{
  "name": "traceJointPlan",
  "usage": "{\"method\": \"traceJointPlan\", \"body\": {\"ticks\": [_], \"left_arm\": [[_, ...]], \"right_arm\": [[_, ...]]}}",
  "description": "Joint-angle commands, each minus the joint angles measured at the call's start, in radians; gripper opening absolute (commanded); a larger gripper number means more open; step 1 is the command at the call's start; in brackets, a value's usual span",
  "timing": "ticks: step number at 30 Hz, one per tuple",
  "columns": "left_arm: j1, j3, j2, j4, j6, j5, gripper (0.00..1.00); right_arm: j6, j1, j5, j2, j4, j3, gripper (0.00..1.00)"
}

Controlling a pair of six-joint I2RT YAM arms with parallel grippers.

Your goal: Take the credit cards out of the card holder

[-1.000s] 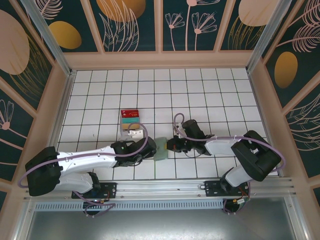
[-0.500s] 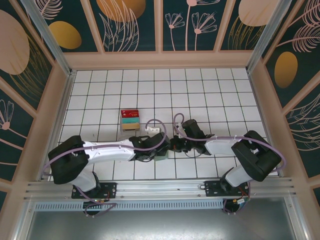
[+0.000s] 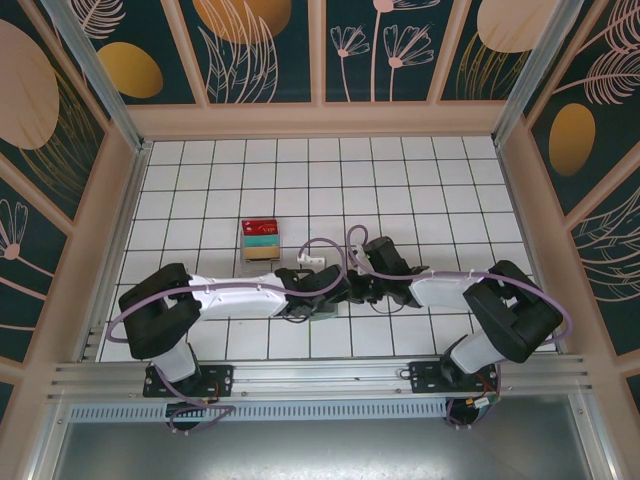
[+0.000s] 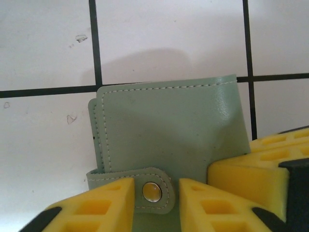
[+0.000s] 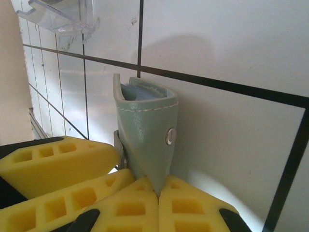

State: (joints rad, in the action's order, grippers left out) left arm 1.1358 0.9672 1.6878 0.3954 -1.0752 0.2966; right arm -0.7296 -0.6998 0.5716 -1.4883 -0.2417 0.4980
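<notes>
The grey-green card holder [image 4: 169, 130] is held broad face up in my right gripper, folded, its snap strap fastened. My left gripper [image 4: 155, 191] is open, one yellow finger on each side of the strap's snap tab, neither pad pressing the snap. My right gripper [image 5: 158, 191] is shut on the holder's [image 5: 147, 125] lower edge, and a light blue lining shows at its top. From above, the left gripper [image 3: 335, 292] and right gripper [image 3: 355, 290] meet over the holder [image 3: 322, 308], which is mostly covered. The credit cards are hidden inside it.
A clear tray [image 3: 261, 240] with red, teal and tan cards sits about one tile behind and to the left of the grippers; its corner [image 5: 58, 17] shows in the right wrist view. The white tiled floor stretches open behind, with walls on three sides.
My left arm has swung right from beside the holder to over it, and its gripper has gone from shut to open around the strap. The right gripper has kept its grip in place.
</notes>
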Motion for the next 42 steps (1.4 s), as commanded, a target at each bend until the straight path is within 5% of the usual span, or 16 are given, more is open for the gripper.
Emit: {"method": "traceJointPlan", "body": {"ticks": [1, 4, 27, 32, 36, 42], "left_arm": [[-0.01, -0.001, 0.063, 0.132, -0.008, 0.086, 0.2], [-0.015, 0.028, 0.071, 0.166, -0.016, 0.114, 0.0], [-0.083, -0.027, -0.152, 0.353, -0.094, 0.225, 0.0], [-0.088, -0.041, -0.214, 0.236, -0.016, 0.183, 0.0], [-0.088, -0.013, -0.256, 0.152, 0.05, 0.151, 0.0], [-0.087, -0.006, -0.297, 0.016, 0.14, 0.072, 0.0]], "right_arm": [[0.03, 0.002, 0.035, 0.002, 0.009, 0.036, 0.0], [0.035, 0.004, 0.033, 0.004, 0.017, 0.043, 0.0], [0.035, 0.069, 0.026, 0.008, 0.015, 0.004, 0.0], [0.03, 0.071, 0.039, 0.01, -0.004, 0.002, 0.0], [0.039, 0.072, 0.023, 0.015, 0.022, 0.021, 0.46], [0.064, 0.071, 0.005, 0.057, 0.074, 0.071, 0.64]]}}
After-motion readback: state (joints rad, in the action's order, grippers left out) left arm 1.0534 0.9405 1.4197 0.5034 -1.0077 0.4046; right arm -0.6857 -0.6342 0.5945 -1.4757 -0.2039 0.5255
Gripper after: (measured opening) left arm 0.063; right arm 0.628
